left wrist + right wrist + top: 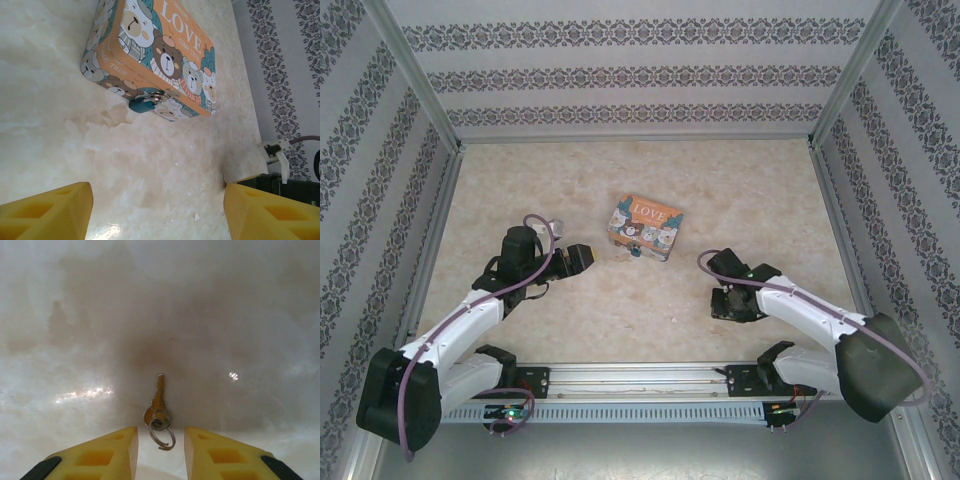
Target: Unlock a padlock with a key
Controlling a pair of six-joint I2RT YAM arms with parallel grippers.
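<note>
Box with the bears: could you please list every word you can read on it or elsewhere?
"LOVE": large, on the box lid.
"DREAMS": small, above it.
"COME T...": small, below it, rest unclear.
"...ME TRUE": box's side wall.
No readable marking on the key or padlock.

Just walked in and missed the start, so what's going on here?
The right gripper sits low over the table, its fingers either side of a small key, not yet gripping it. The left gripper hangs open, facing the box, with the padlock on its front. Nothing touches the padlock.
</note>
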